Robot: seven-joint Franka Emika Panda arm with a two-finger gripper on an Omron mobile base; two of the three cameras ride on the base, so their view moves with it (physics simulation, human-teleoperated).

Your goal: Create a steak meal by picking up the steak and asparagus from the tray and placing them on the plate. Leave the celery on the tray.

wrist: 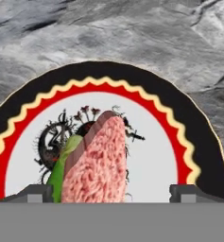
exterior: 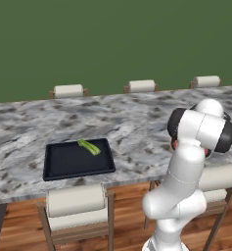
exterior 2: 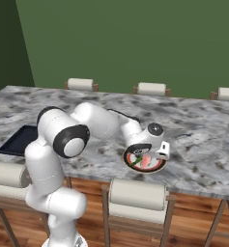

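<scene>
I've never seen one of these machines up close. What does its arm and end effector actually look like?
The arm is built of smooth, rounded, glossy white segments joined by dark, nearly black rings at the joints. No loose cables show. The end effector is a white block ending in two small dark grey finger tips.

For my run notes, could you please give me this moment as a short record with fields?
plate: on the marble counter, holds steak and asparagus
steak: on the plate's white centre
asparagus: green stalk beside the steak, partly under it
celery: on the tray
tray: black, on the counter
gripper: open, just above the plate
</scene>
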